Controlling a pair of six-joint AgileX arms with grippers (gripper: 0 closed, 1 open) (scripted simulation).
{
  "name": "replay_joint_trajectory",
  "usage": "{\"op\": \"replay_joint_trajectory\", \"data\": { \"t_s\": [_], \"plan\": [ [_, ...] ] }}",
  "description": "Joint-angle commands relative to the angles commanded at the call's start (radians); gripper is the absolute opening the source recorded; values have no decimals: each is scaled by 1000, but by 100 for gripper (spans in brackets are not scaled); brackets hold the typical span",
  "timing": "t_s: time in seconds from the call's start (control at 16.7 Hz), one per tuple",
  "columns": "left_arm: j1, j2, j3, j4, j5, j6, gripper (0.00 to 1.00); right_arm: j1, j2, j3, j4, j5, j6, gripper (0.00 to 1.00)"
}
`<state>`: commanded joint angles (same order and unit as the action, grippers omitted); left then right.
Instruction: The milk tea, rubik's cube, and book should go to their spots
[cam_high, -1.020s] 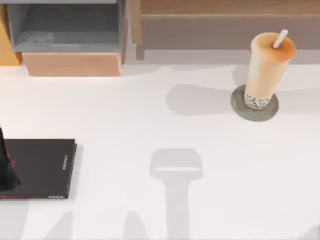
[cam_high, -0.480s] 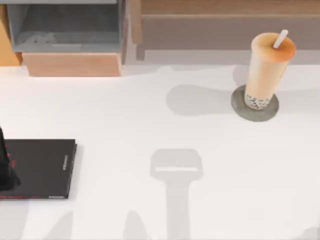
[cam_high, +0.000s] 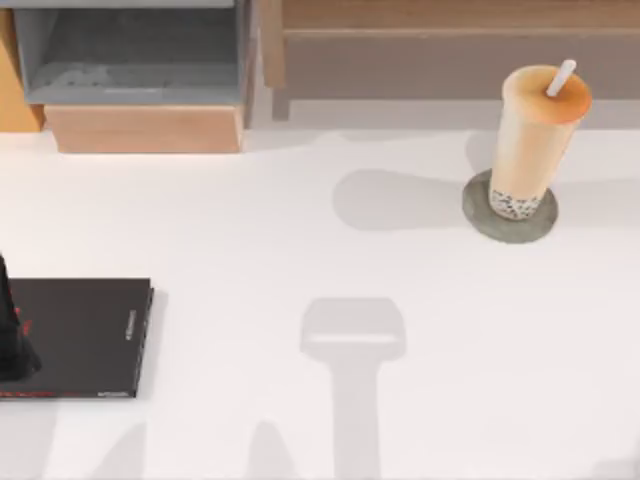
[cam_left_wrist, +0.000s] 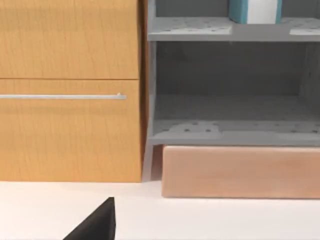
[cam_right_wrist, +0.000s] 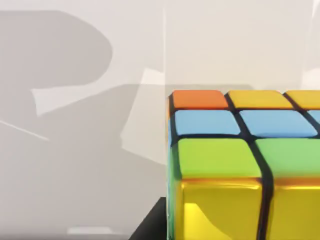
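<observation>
The milk tea stands upright on the grey disc at two o'clock on the white surface. The black slab lies at nine o'clock. The book is that black slab. The rubik's cube sits right before the right wrist camera; I cannot tell how either arm's fingers are set.

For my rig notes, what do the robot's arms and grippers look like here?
Little shows. The left arm is a black tapering shape with small red marks at the top view's left edge. The left gripper and right gripper show as plain black angular slivers.
</observation>
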<state>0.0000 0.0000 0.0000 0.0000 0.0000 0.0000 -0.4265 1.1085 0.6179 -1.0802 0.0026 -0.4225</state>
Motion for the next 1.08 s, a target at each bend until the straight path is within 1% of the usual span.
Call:
{"op": "replay_joint_trajectory", "data": {
  "t_s": [0.18, 0.36, 0.54, 0.9, 1.08],
  "plan": [
    [0, 0, 0, 0, 0, 0, 100, 44, 35, 61, 60, 22, 26, 0],
    [0, 0, 0, 0, 0, 0, 100, 143, 111, 186, 208, 69, 81, 0],
    [0, 0, 0, 0, 0, 0, 100, 279, 209, 343, 429, 130, 158, 0],
    [0, 0, 0, 0, 0, 0, 100, 579, 386, 660, 934, 264, 334, 0],
    [0, 0, 0, 0, 0, 0, 100, 696, 439, 786, 1107, 318, 402, 0]
  ]
}}
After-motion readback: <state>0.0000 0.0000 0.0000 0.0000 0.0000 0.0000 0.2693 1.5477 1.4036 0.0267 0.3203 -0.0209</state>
